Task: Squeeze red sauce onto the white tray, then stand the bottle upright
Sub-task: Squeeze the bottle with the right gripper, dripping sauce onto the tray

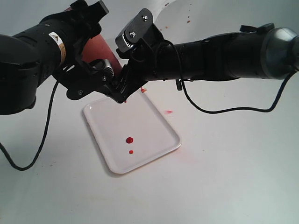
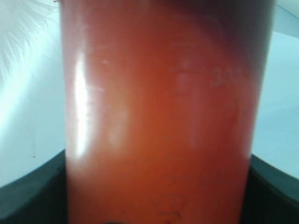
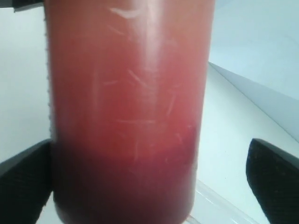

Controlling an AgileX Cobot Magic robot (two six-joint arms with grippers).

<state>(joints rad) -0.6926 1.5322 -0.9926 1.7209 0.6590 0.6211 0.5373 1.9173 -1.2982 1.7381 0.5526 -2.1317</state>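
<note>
Closest to me, the left arm (image 1: 32,56) reaches in over the table (image 1: 224,182). Its left gripper (image 2: 156,191) is clamped on the bottle (image 1: 99,49), with dark pads (image 2: 28,196) pressed against both sides of the red-brown body. That bottle hangs tilted between the two arms, nozzle end down, over the far end of the white tray (image 1: 159,140); whether the tip touches the tray I can't tell. From the other side the right arm (image 1: 224,49) comes across, and the right gripper (image 3: 149,182) stands open around the same bottle. One finger (image 3: 23,182) is up against its side, while the other is well clear, with pale surface showing in the gap. On the tray lies the red sauce (image 1: 130,140): one round drop with a smaller one just beside it, toward the near rim. A faint pink smear (image 1: 169,112) marks the table next to the tray.
</note>
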